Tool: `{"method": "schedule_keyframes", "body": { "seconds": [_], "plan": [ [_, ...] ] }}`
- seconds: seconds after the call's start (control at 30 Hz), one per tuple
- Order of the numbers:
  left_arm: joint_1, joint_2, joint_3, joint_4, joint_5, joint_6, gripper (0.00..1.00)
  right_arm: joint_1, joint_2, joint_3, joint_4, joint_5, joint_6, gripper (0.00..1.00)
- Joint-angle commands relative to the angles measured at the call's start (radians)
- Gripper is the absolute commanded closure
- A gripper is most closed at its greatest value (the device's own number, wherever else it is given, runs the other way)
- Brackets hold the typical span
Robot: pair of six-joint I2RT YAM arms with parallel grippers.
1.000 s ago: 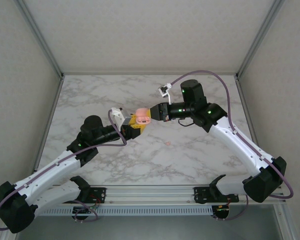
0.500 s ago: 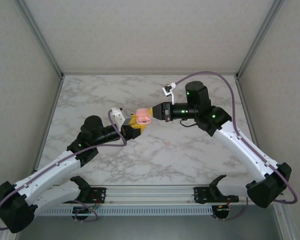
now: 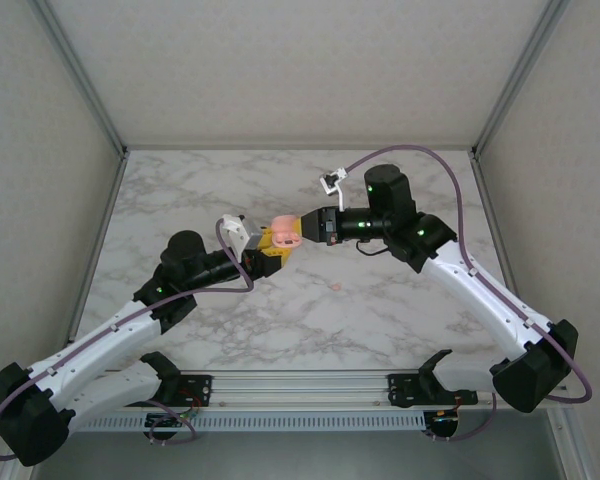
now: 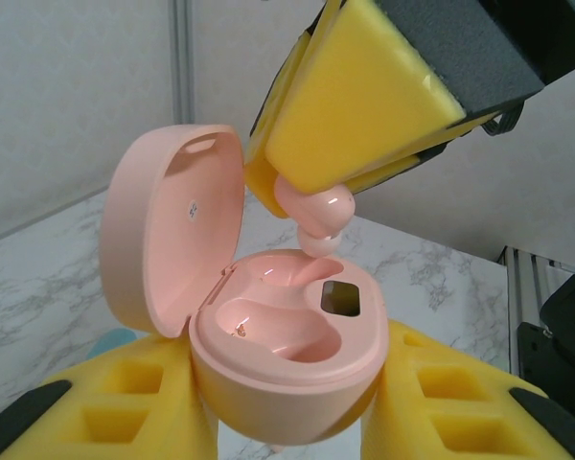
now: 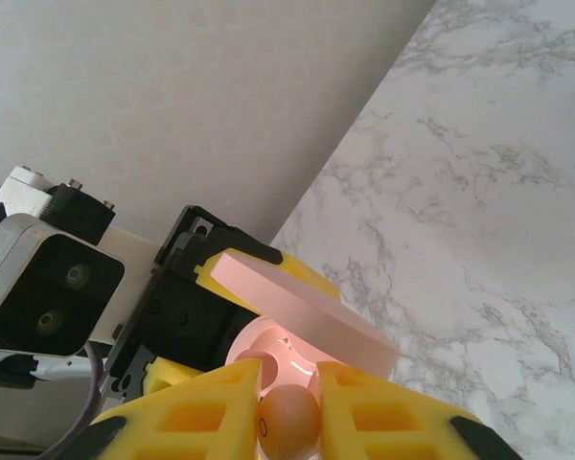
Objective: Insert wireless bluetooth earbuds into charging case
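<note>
Hovering just over the open charging case [image 4: 287, 359], one salmon-pink earbud [image 4: 316, 213] is pinched at the tips of the right gripper [image 4: 302, 195], whose yellow foam jaws are pressed together on it. Its lower end sits level with the rim of the far well, touching or nearly so; whether it has begun to seat cannot be told. The left gripper [image 4: 287, 417] holds the case from below, with its jaws clamped on the rounded body. The lid [image 4: 177, 235] is swung back and upright, and the case is lifted off the marble table [image 3: 400, 320] between the two arms.

Both wells look empty. The nearer one shows bare pink plastic with its small contacts, and the farther one lies open beneath the bud. The task therefore reads as early: no bud is seated, this first one is on the point of going in, and its partner is left to do. A tiny pink speck [image 3: 333, 287] lies on the table near the arms. It is probably that second bud, though it is too small to be sure.
</note>
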Motion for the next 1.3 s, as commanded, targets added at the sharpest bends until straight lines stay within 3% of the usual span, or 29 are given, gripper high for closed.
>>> {"method": "schedule_keyframes", "body": {
  "seconds": [0.0,1.27],
  "plan": [
    [-0.012,-0.008,0.032,0.063,-0.011,-0.008,0.7,0.012,0.004,-0.015,0.024,-0.014,0.01,0.79],
    [-0.02,-0.006,0.041,0.065,-0.012,0.012,0.7,0.038,0.032,0.016,-0.018,0.077,0.011,0.77]
  ]
}}
